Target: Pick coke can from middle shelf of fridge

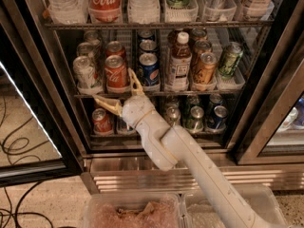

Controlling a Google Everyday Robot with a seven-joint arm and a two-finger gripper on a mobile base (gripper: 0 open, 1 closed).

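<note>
The fridge (42,75) stands open before me, with black frame and wire racks. On the middle shelf (156,93) the red coke can (116,74) stands at the front, second lane from the left, with another red can (115,49) behind it. My gripper (118,90) is open just below and in front of the coke can, at the shelf's front rail. One tan finger (108,104) points left and the other finger (135,81) rises between the coke can and the blue Pepsi can (149,71). Nothing is held.
A tea bottle (178,62), an orange can (205,70) and a green can (230,59) stand to the right. A silver can (83,73) stands left of the coke can. Cans and clear plastic containers fill the top rack, short cans (101,121) the bottom. Plastic bins (133,213) sit below.
</note>
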